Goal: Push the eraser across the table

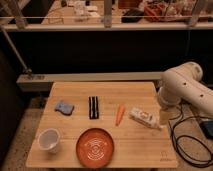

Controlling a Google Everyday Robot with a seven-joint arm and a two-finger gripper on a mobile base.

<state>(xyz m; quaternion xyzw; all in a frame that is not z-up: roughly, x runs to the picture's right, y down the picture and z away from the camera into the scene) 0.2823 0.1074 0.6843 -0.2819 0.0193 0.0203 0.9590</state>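
Observation:
The eraser [93, 107] is a flat black oblong block with two thin pale lines down its length. It lies lengthwise near the middle of the light wooden table [105, 92]. My white arm [182, 90] hangs beyond the table's right edge. My gripper [164, 119] points down at the right edge, far right of the eraser, beside a pale packet.
A blue-grey sponge pad [64, 107] lies left of the eraser. An orange carrot [119, 114] lies to its right, then a pale packet [145, 118]. A white cup [49, 139] and an orange plate [95, 147] sit near the front edge. Black cables [187, 145] trail on the floor at right.

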